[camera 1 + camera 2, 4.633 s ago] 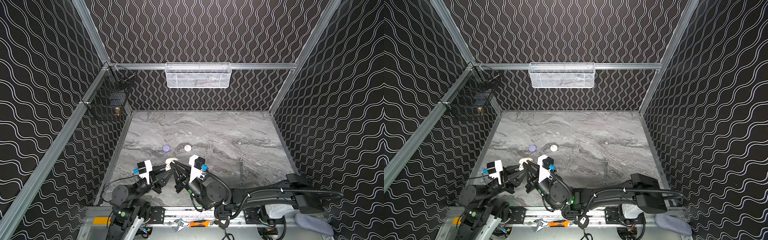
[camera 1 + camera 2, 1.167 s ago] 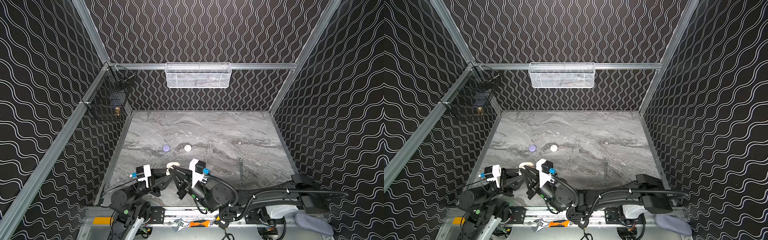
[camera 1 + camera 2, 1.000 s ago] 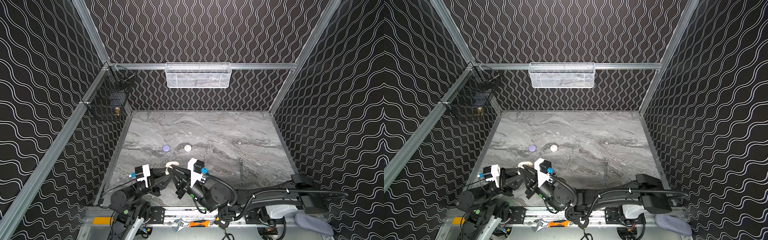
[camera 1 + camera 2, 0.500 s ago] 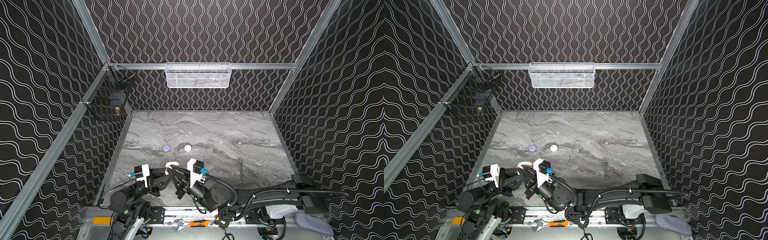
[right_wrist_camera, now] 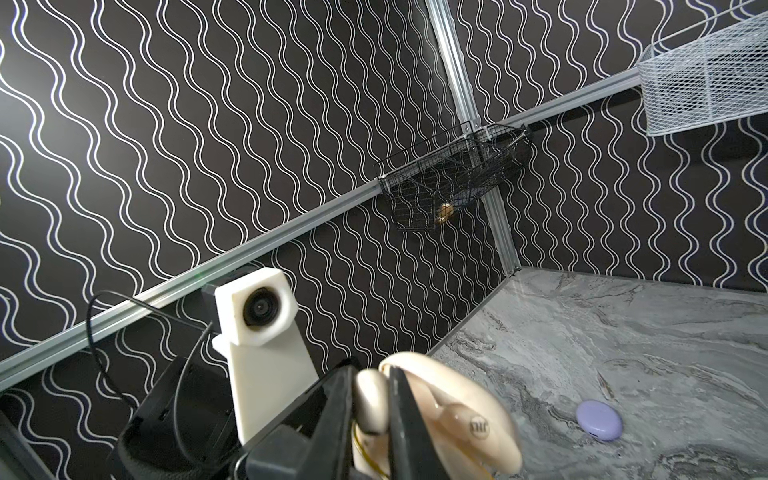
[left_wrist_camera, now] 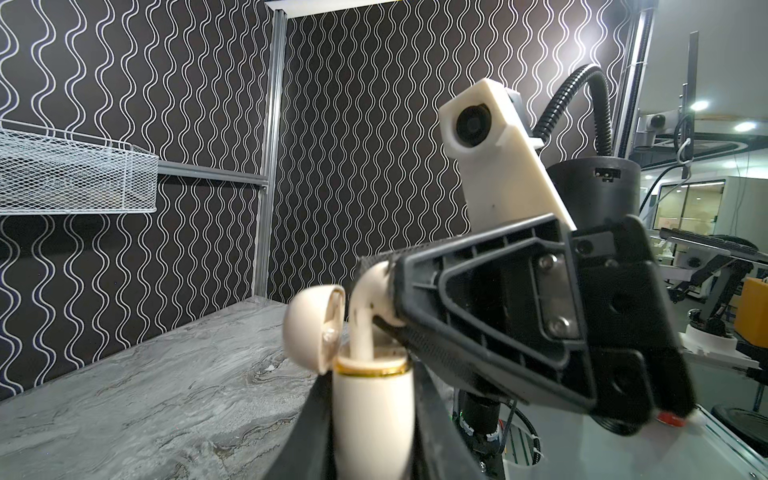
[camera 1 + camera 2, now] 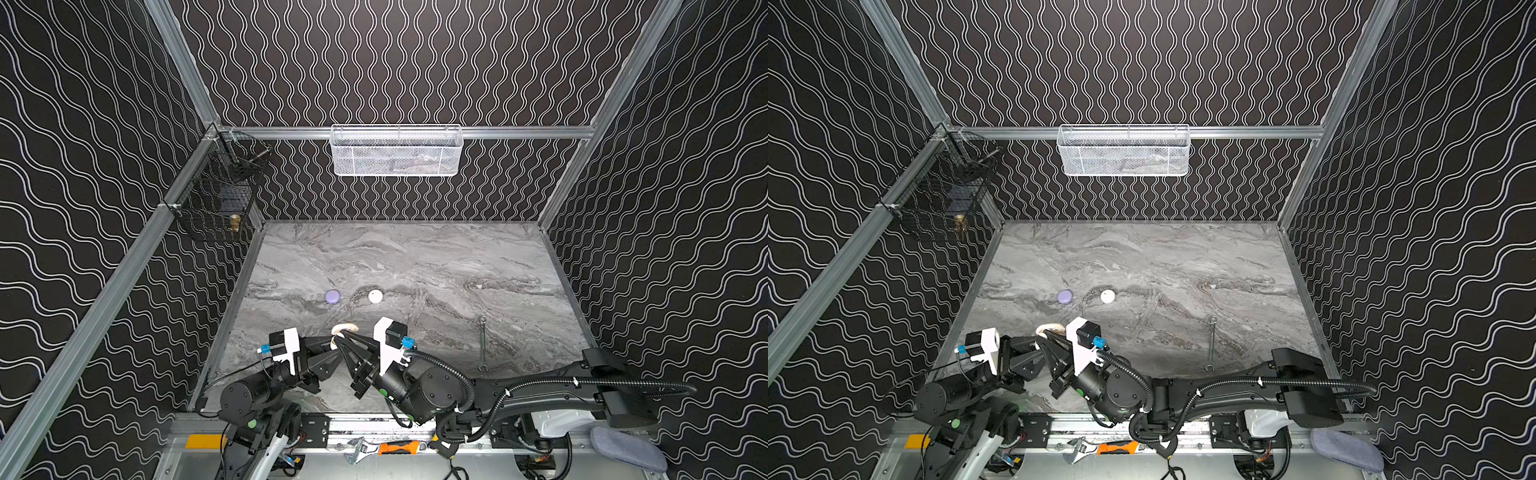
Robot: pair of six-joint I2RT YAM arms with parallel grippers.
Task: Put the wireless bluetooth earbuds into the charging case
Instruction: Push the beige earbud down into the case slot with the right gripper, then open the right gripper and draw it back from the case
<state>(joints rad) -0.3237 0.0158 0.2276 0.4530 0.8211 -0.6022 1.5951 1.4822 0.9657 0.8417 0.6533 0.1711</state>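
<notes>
Left end effector [image 6: 368, 436] is clamped on the cream charging case [image 6: 372, 390], keeping it upright with the lid open at the front of the desk [image 7: 415, 257] so the socket faces up. Right end effector [image 5: 371, 382] is clamped on a cream earbud [image 6: 361, 307], stem pointing down into the case mouth. It appears not fully seated, but the close views are blurred.

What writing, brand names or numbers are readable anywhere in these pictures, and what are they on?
No readable words or numbers anywhere.
cream charging case: one small round emblem, too blurred to read.
cream earbud: no marking visible.
</notes>
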